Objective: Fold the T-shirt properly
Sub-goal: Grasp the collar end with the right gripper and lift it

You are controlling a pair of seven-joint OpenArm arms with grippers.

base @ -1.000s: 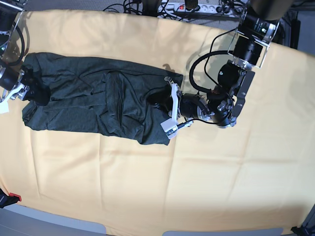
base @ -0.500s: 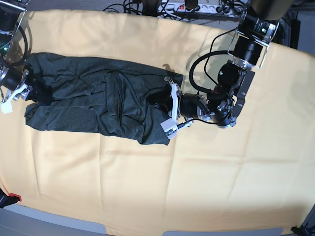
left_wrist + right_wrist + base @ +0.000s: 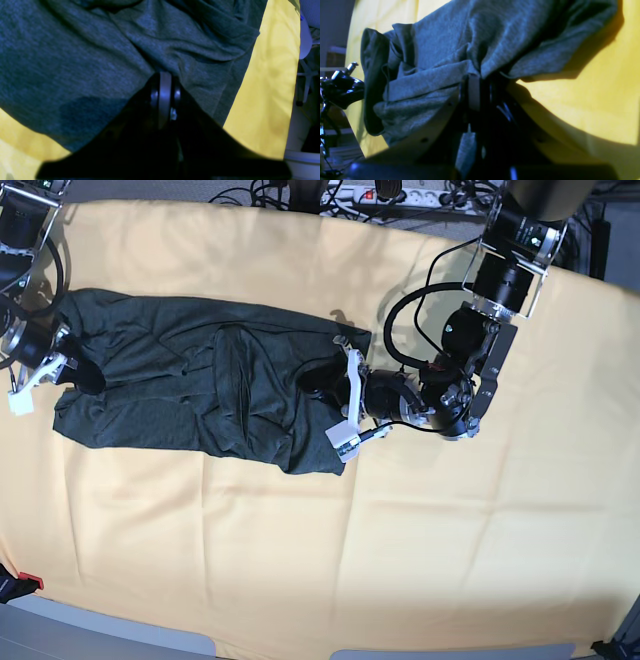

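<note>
Lab: power strip (image 3: 392,194), tangled cables (image 3: 262,194)

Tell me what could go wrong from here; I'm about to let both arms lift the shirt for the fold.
1. The right gripper pinches a bunched clump of the T-shirt, likely several layers, so the fold may come out lumpy.
2. The left gripper is shut on a puckered spot inside the hem, not on an edge; lifting may drag wrinkles along.
3. Either pinch might also catch the yellow cloth underneath; the views cannot rule that out.
</note>
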